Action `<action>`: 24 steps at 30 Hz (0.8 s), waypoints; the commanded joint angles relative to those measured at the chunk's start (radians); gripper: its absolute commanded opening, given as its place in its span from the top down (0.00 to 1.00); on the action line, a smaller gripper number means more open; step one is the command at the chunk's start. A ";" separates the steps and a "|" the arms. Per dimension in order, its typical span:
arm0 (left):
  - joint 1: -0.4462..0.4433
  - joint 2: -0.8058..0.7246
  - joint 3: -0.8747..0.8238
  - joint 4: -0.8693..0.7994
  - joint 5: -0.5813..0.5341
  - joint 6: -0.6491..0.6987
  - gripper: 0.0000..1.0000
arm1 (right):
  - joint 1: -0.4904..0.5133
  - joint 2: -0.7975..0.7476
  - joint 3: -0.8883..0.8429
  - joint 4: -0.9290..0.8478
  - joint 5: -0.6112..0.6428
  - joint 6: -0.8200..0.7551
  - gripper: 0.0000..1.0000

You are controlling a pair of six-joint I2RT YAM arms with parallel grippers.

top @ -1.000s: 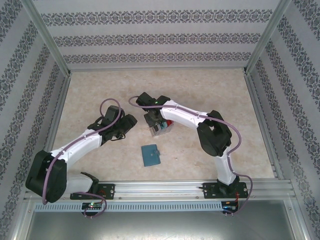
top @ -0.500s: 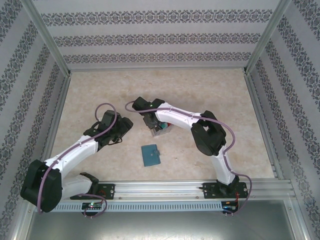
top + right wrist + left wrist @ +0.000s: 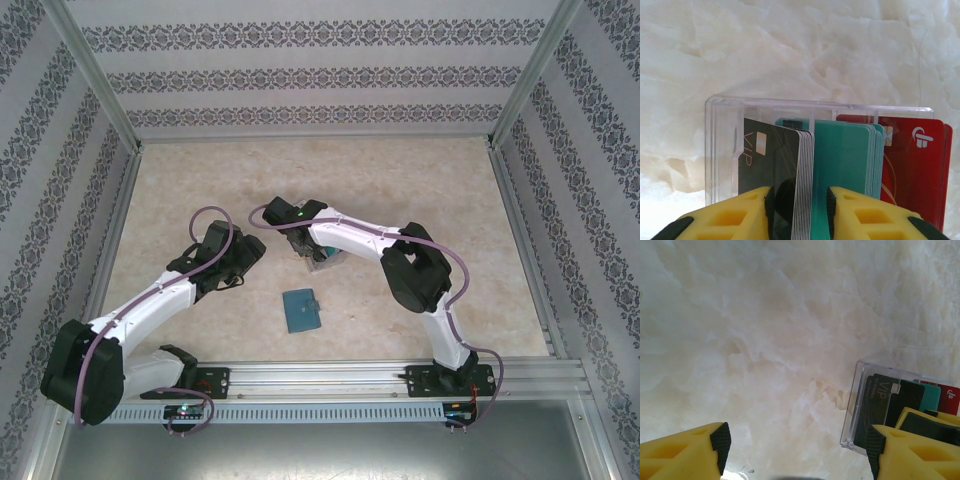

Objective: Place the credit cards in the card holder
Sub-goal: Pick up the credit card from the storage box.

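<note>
The step in hand looks like the first pick: drawing one of the credit cards (image 3: 845,170) out of the clear tray (image 3: 722,145) that is holding them. The cards are standing in three packs inside the tray: a dark pack (image 3: 765,160) at one end, a teal pack in the middle and a red pack (image 3: 912,165) at the other end.

The right fingers (image 3: 740,215) are reaching into the tray from above and straddling the seam between the dark pack and the teal pack. They are standing only narrowly apart, with card edges between them. Whether they are already pinching a card or just bracketing it, I cannot tell.

The left fingers (image 3: 685,455) are hanging wide apart and holding nothing, over bare counter (image 3: 740,340) just beside the tray's dark-pack end.

The card holder (image 3: 303,310) is lying folded shut on the counter, on the arm-base side of the tray and clearly apart from it, with neither arm touching it.

By my judgement the task is barely begun, since every card is sitting in the tray. The next move calls for a firm pinch on one card alone, not several, then a straight lift clear of the tray wall. The holder will likely need opening too, a job that seems to be falling to the idle left arm.
</note>
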 commanded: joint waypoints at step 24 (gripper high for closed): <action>0.007 0.055 0.026 -0.013 0.012 -0.007 0.26 | -0.008 -0.063 -0.036 0.001 0.042 0.000 0.75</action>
